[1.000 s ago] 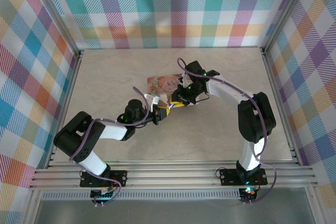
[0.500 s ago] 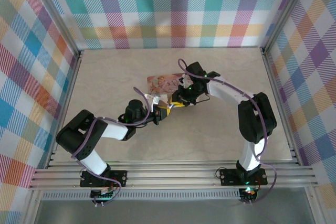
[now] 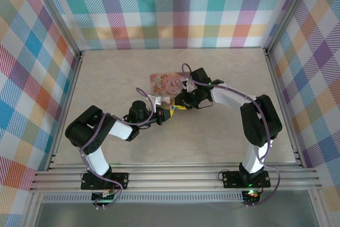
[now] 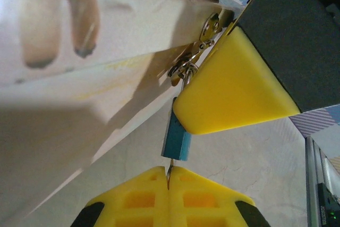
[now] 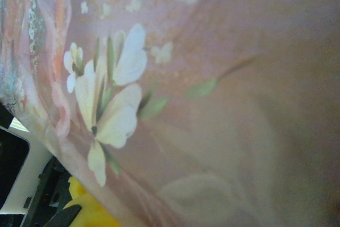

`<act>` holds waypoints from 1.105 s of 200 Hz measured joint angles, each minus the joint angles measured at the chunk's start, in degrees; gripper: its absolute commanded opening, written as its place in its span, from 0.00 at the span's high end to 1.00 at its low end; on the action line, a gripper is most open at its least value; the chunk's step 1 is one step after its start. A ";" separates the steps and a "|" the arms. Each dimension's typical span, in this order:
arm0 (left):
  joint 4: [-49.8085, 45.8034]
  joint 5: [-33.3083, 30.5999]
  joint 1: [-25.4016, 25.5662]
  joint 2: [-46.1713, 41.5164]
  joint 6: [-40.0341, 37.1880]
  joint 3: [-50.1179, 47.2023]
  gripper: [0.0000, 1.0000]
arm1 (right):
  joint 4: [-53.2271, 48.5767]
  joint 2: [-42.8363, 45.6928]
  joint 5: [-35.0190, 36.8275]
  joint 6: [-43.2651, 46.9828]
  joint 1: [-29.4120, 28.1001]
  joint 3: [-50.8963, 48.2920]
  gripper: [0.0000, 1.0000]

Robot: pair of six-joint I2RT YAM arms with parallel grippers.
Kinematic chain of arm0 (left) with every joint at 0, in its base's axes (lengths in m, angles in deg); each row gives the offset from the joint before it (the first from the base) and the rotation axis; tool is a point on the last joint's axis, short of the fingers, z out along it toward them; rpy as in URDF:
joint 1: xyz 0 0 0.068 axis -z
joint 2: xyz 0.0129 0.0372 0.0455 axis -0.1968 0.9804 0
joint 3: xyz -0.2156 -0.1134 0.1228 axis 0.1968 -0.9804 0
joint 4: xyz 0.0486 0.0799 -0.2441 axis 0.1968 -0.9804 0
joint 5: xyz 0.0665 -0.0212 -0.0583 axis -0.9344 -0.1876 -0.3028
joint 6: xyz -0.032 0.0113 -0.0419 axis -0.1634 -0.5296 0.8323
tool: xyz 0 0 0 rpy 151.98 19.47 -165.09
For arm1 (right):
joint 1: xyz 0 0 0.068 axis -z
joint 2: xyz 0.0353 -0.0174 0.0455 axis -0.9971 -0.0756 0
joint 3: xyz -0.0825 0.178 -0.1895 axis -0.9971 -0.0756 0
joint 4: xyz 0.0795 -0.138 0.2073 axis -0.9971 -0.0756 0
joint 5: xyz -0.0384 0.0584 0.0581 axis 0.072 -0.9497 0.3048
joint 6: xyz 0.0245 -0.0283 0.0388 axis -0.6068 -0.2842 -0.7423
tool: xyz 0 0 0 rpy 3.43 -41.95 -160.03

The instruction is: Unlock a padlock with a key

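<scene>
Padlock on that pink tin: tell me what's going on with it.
The left arm's fingers are shut on a key, its tip at the bottom of the blue padlock, which hangs from the pink floral tin. The right arm's fingers are at the tin, one beside the shackle. Whether the key has turned cannot be told.

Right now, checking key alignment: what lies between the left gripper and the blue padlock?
Left wrist view: a thin silvery key spans the gap from left gripper to padlock.
</scene>
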 measured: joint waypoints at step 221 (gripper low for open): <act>8.11 -5.27 2.58 7.87 2.01 -4.28 1.00 | 20.20 4.50 7.41 -13.38 -4.20 -15.39 0.41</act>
